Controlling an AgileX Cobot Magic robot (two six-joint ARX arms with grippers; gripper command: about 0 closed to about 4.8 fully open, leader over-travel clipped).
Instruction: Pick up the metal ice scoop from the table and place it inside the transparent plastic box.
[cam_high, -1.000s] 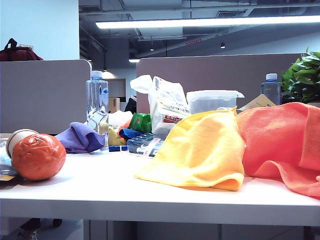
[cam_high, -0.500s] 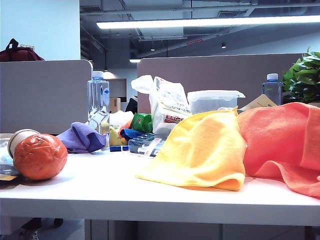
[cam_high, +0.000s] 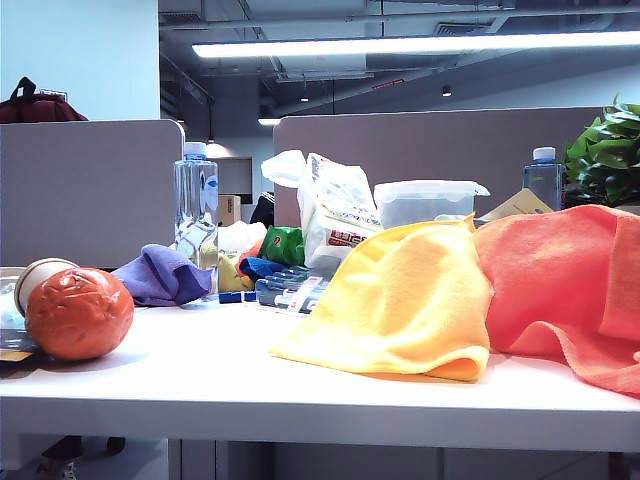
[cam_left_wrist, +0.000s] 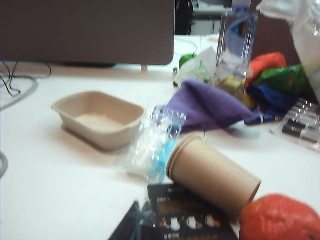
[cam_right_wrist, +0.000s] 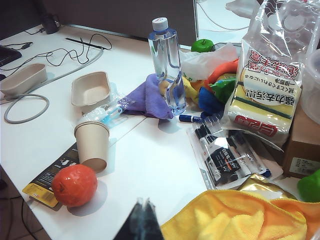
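Observation:
The metal ice scoop shows in no view. The transparent plastic box (cam_high: 425, 203), lidded, stands at the back of the table behind the yellow cloth (cam_high: 410, 300). My left gripper (cam_left_wrist: 140, 209) is shut and empty, low over the table beside a dark packet (cam_left_wrist: 192, 215) and a tipped paper cup (cam_left_wrist: 212, 175). My right gripper (cam_right_wrist: 142, 204) is shut and empty, above bare tabletop between the orange ball (cam_right_wrist: 75, 185) and the yellow cloth (cam_right_wrist: 240, 220). Neither gripper appears in the exterior view.
An orange cloth (cam_high: 570, 290) drapes over the right side. A water bottle (cam_right_wrist: 167, 65), purple cloth (cam_right_wrist: 147, 97), beige tray (cam_right_wrist: 91, 89), sponge bag (cam_right_wrist: 270, 90) and marker pack (cam_right_wrist: 227, 155) crowd the back. The ball (cam_high: 79, 313) sits at the left.

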